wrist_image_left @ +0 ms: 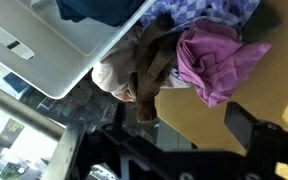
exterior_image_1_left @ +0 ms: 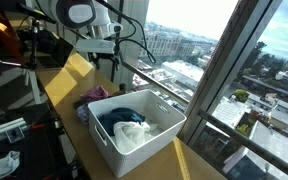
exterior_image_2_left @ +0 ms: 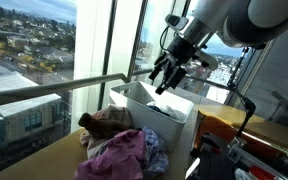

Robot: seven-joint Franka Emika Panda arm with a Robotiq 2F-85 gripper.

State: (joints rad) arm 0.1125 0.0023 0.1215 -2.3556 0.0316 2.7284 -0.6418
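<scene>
My gripper (wrist_image_left: 179,135) hangs open over the wooden tabletop (wrist_image_left: 189,115), with nothing between its dark fingers (wrist_image_left: 246,125). Just ahead of it in the wrist view lies a heap of clothes: a brown garment (wrist_image_left: 149,70), a purple one (wrist_image_left: 219,55) and a blue checked one (wrist_image_left: 199,10). A white plastic bin (wrist_image_left: 44,50) stands beside the heap. In both exterior views the gripper (exterior_image_1_left: 113,62) (exterior_image_2_left: 162,80) hovers above the table near the bin (exterior_image_1_left: 154,148) (exterior_image_2_left: 172,118), which holds blue cloth (exterior_image_1_left: 124,117) and white cloth (exterior_image_1_left: 136,136). The heap (exterior_image_1_left: 92,98) (exterior_image_2_left: 124,152) sits against the bin's side.
The table runs along a tall window with a metal rail (exterior_image_2_left: 44,90) (exterior_image_1_left: 166,80) and a city far below. Dark equipment and cables (exterior_image_1_left: 14,60) crowd the room side of the table. A red and black device (exterior_image_2_left: 249,150) sits near the bin.
</scene>
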